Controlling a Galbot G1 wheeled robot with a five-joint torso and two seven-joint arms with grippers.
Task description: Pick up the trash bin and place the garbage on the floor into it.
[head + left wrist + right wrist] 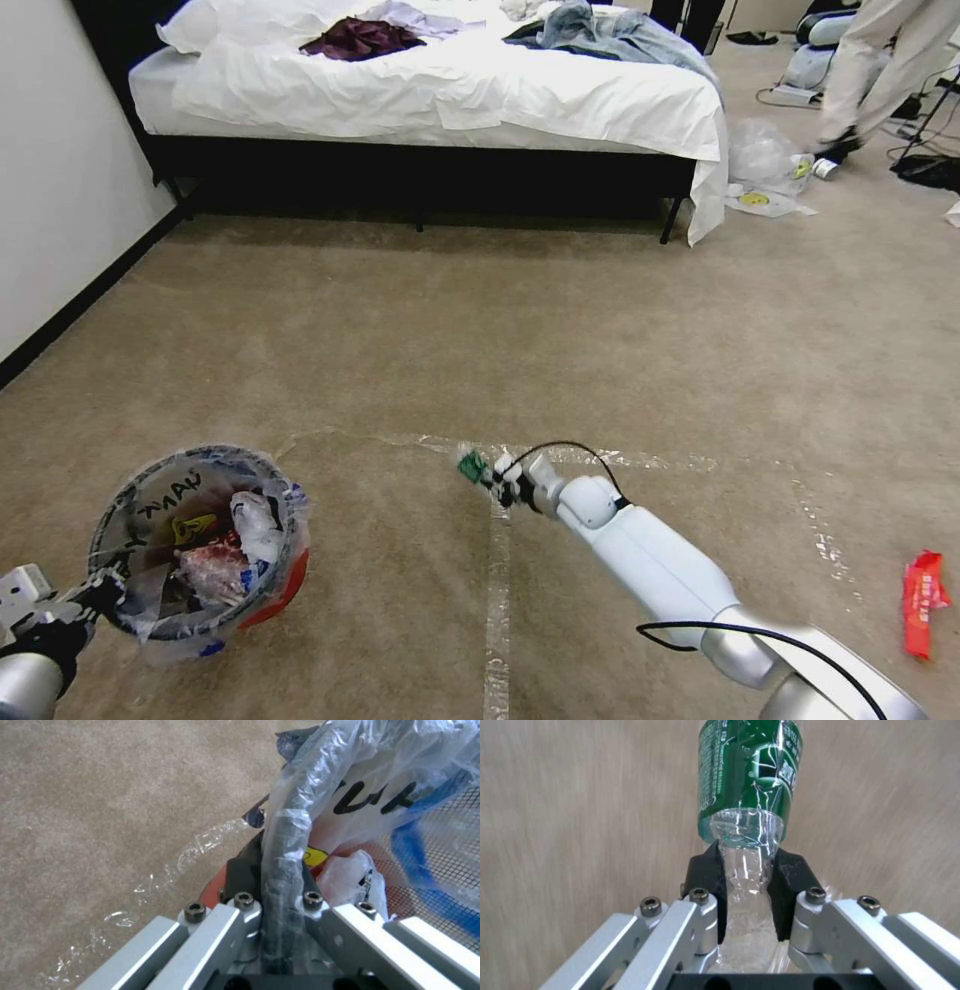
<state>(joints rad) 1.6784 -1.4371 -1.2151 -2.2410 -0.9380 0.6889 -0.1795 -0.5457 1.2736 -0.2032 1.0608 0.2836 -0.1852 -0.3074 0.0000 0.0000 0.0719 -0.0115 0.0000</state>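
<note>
Carrying a crushed green-labelled bottle (747,783), right gripper (747,888) is clamped on its clear flattened end, above the carpet (560,330) right of the red trash bin (195,545). Left gripper (272,877) is closed on the bin's bagged rim, bin part full. Best to swing over the opening before releasing. A red wrapper (924,602) lies on the carpet far right.
</note>
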